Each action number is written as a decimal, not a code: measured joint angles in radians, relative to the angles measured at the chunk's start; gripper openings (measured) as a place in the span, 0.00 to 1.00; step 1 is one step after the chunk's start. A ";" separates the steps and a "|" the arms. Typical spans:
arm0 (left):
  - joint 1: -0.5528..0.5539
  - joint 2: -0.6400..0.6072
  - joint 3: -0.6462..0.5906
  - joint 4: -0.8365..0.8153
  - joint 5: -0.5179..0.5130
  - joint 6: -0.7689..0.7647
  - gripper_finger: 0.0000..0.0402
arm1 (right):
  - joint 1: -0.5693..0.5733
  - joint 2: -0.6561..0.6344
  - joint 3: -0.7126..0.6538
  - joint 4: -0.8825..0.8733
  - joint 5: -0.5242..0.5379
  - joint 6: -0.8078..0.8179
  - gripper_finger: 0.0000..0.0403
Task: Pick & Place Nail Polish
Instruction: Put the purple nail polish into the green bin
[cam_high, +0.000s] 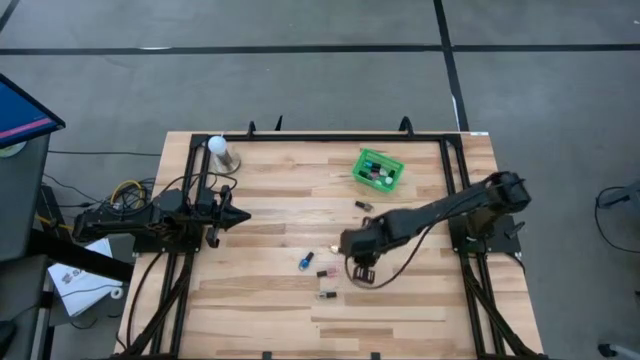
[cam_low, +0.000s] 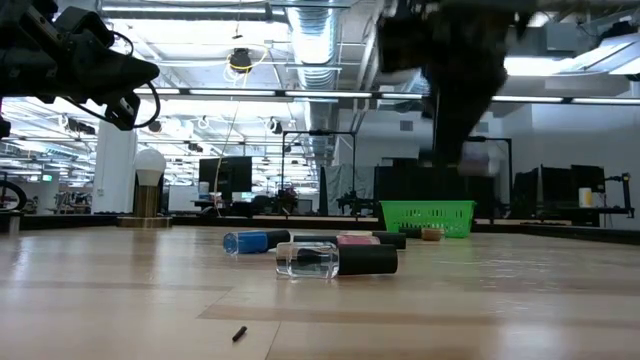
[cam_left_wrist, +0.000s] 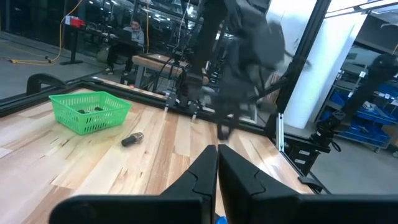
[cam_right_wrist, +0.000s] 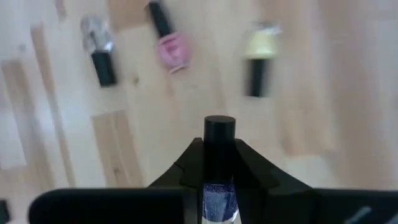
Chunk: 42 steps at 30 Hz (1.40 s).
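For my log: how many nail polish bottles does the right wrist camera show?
4: a blue bottle clamped in the right tool, and three on the table below: silver, pink, yellow. Others lie outside this view.

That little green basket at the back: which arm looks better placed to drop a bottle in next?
The right arm, probably. Its tool is shut on a dark-capped bottle of blue glitter polish and hangs over mid-table, nearer the green mesh plastic basket. The left tool waits shut and empty at the left side.
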<state>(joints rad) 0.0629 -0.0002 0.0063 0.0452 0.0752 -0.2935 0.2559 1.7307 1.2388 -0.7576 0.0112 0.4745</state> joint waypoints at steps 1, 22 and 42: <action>0.000 0.000 0.000 0.000 0.000 0.000 0.02 | -0.017 -0.031 0.000 -0.023 0.015 0.014 0.11; 0.000 0.000 0.000 0.000 0.000 0.000 0.02 | -0.696 -0.174 -0.044 -0.150 0.169 -0.492 0.12; 0.000 0.000 0.000 0.005 0.000 0.000 0.02 | -0.912 0.087 -0.104 0.034 0.144 -0.721 0.13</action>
<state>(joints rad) 0.0629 -0.0002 0.0059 0.0504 0.0753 -0.2935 -0.6565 1.8177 1.1350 -0.7236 0.1551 -0.2466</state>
